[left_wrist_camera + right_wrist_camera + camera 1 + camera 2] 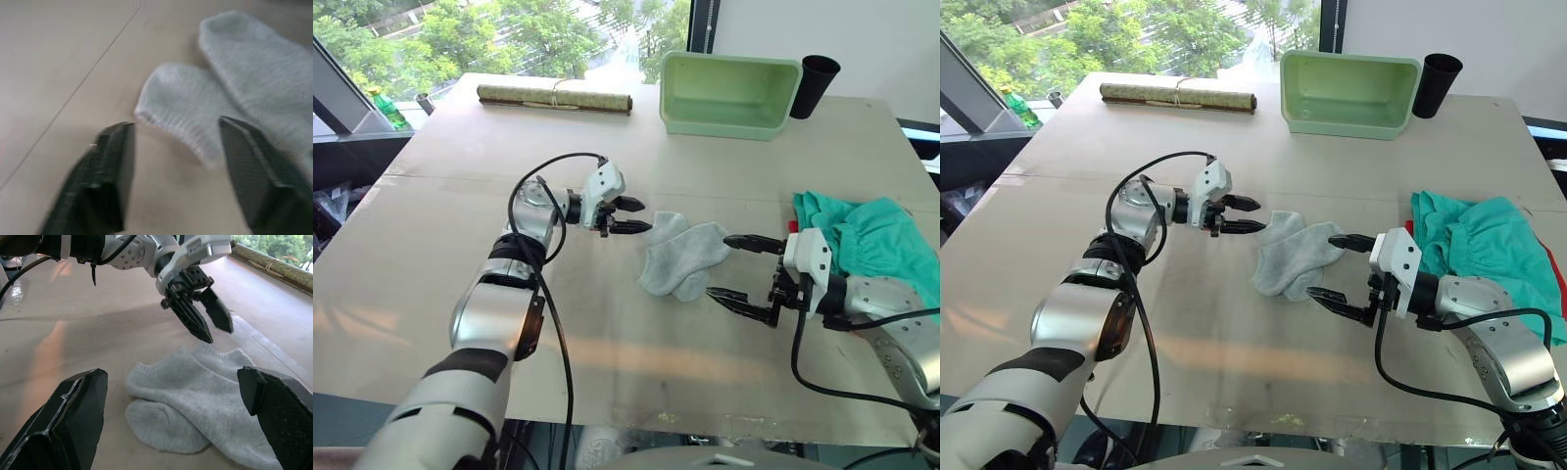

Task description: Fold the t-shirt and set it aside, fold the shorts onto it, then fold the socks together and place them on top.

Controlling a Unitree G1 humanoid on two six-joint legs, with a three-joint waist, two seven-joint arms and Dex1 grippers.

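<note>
- Left eye view: the socks [680, 257] lie overlapped mid-bench [431, 255], between my hands.
- My left hand [633, 215] is released just beside them.
- My right hand [741, 266] is spread wide, empty, beside the shorts [876, 240].

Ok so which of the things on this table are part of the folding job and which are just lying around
Part of the job:
- socks, between the two grippers
- shorts, by the right arm
- left gripper, open
- right gripper, open

Just lying about:
- green tub at the far edge
- black cup beside it
- rolled mat
</note>
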